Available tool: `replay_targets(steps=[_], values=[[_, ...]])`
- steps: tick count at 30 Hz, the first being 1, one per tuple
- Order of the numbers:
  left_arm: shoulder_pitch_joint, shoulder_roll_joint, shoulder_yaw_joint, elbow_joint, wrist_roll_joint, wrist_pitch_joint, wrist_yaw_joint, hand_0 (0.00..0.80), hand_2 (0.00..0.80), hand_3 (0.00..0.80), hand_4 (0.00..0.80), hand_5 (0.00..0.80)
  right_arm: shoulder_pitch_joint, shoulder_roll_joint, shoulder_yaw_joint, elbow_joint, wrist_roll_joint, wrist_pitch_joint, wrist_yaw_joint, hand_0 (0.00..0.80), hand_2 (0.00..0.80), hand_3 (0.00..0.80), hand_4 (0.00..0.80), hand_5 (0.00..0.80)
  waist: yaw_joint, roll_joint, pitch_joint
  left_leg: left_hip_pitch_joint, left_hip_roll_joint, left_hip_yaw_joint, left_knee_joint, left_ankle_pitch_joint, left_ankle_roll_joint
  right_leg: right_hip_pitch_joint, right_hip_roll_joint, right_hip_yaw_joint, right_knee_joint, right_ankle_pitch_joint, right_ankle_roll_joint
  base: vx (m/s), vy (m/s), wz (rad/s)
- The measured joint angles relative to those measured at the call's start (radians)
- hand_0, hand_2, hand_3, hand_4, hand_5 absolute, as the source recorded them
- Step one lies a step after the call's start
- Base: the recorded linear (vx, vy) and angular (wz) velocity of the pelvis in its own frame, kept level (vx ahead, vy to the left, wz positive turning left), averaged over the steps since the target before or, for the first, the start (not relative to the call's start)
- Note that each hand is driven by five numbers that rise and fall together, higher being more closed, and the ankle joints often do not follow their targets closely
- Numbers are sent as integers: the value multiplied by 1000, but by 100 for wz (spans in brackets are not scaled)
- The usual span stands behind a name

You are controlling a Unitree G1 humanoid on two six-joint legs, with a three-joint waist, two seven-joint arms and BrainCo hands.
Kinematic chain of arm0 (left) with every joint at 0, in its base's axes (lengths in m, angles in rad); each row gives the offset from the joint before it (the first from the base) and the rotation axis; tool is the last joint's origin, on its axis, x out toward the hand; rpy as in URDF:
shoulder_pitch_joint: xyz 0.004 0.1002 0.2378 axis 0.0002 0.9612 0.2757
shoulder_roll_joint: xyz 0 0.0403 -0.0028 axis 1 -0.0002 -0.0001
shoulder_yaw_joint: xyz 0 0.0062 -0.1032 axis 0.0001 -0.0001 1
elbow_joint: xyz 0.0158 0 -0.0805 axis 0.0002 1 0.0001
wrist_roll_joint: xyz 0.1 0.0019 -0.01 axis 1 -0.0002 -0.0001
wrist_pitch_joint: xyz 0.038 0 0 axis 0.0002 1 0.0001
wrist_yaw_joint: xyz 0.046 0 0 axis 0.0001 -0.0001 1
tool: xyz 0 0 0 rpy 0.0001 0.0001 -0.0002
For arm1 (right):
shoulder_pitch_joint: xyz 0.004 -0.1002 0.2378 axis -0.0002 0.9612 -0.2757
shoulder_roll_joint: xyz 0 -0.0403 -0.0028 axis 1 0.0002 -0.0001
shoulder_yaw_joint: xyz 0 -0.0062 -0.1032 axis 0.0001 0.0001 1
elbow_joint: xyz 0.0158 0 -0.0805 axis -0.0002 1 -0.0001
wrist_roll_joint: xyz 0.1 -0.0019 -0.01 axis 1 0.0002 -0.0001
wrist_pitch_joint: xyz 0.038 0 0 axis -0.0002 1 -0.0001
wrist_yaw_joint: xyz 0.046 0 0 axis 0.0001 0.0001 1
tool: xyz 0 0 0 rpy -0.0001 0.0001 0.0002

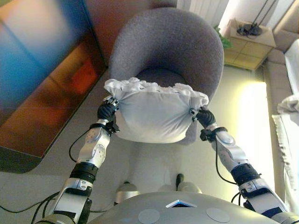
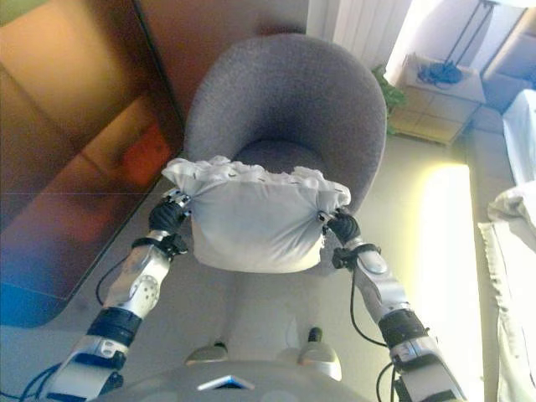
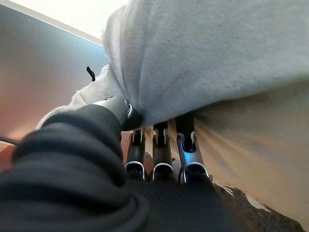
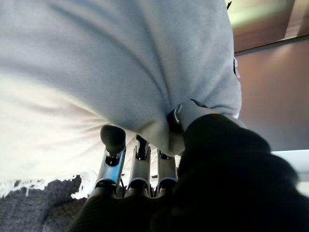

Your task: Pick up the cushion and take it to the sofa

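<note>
A white cushion [image 1: 154, 112] with a frilled edge is held up in front of the grey armchair [image 1: 173, 42], between my two hands. My left hand [image 1: 106, 112] grips its left side and my right hand [image 1: 204, 116] grips its right side. In the left wrist view the fingers [image 3: 186, 145] are curled into the cushion cloth [image 3: 217, 53] with the thumb pressed on it. In the right wrist view the fingers [image 4: 113, 145] are curled under the cushion [image 4: 96, 63] too. The cushion hangs clear of the chair seat.
A dark glossy panel [image 1: 42, 79] runs along the left. A wooden side table [image 1: 247, 46] with cables stands at the back right. A light sofa [image 1: 287, 112] with white cloth lies along the right edge. Pale floor [image 1: 247, 140] is open between chair and sofa.
</note>
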Motion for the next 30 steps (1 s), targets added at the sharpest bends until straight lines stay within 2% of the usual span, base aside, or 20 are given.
replay_targets(steps=[5, 9, 10, 12, 13, 14, 15, 16, 18, 21, 26, 30], values=[[0, 1, 6, 0, 0, 2, -2, 800, 800, 800, 800, 800, 7, 29, -5, 16, 11, -2, -1, 800, 800, 800, 800, 800, 0, 0, 0, 35, -10, 12, -38, 8, 13, 9, -8, 1, 19, -3, 0, 94, 194, -7], [-3, 3, 20, 0, 0, 10, -11, 800, 800, 800, 800, 800, 15, 43, -8, 15, 11, -8, -7, 800, 800, 800, 800, 800, -1, 0, 1, -10, -47, 35, 13, -16, 44, -117, -50, -42, 198, -23, -13, 36, 168, -22], [-4, 3, 20, 0, 0, 13, -15, 800, 800, 800, 800, 800, 20, 44, -8, 15, 11, -9, -12, 800, 800, 800, 800, 800, -6, -2, 2, -25, -59, 36, 43, -28, 55, -142, -64, -43, 240, -20, -17, 135, 57, -17], [-4, 4, 17, 1, 0, 18, -21, 800, 800, 800, 800, 800, 43, 44, -6, 15, 11, -14, -18, 800, 800, 800, 800, 800, -11, -2, 2, -25, -60, 37, 60, -38, 66, -157, -75, -43, 270, 3, -40, 171, -18, -6], [-4, 7, 17, 0, 0, 18, -23, 800, 800, 800, 800, 800, 53, 47, -1, 15, 11, -16, -18, 800, 800, 800, 800, 800, -16, -10, -4, -26, -64, 37, 60, -37, 69, -157, -75, -44, 266, 5, -45, 201, -93, -2], [-4, 17, 17, 0, 0, 18, -25, 800, 800, 800, 800, 800, 60, 57, 0, 15, 11, -17, -18, 800, 800, 800, 800, 800, -22, -23, -12, -35, -72, 36, 62, -37, 69, -156, -75, -42, 253, -23, -46, 212, -125, 0], [-4, 31, 18, 0, 0, 18, -25, 800, 800, 800, 800, 800, 63, 73, 0, 16, 11, -18, -16, 800, 800, 800, 800, 800, -25, -49, -22, -40, -86, 36, 67, -37, 68, -153, -77, -34, 226, -68, -20, 263, -171, 3], [-4, 32, 15, 0, -1, 18, -25, 800, 800, 800, 800, 800, 62, 74, 0, 16, 11, -23, -15, 800, 800, 800, 800, 800, -27, -47, -20, -44, -82, 32, 72, -37, 67, -145, -71, -27, 211, -65, -7, 307, -196, 8], [-4, 29, -2, 0, 0, 18, -25, 800, 800, 800, 800, 800, 62, 60, -11, 16, 12, -28, -9, 800, 800, 800, 800, 800, -32, -32, -8, -54, -76, 24, 76, -36, 68, -143, -60, -11, 206, -66, -5, 311, -186, 10], [-4, 3, -11, 1, 0, 18, -25, 800, 800, 800, 800, 800, 62, 27, -25, 17, 19, -27, 2, 800, 800, 800, 800, 800, -42, -7, 26, -54, -76, 7, 78, -30, 59, -123, -51, -10, 196, -61, -2, 330, -196, 17], [-1, -6, -3, 1, 1, 18, -25, 800, 800, 800, 800, 800, 62, 27, -35, 18, 20, -27, 22, 800, 800, 800, 800, 800, -67, -24, 62, -35, -69, -6, 76, -32, 54, -98, -41, 10, 194, -74, 5, 357, -239, 9], [9, -9, 13, 0, 0, 19, -26, 800, 800, 800, 800, 800, 56, 26, -37, 14, 20, -14, 36, 800, 800, 800, 800, 800, -80, -25, 68, -16, -46, -49, 79, -37, 44, -53, -16, 30, 193, -107, 7, 331, -229, 27]])
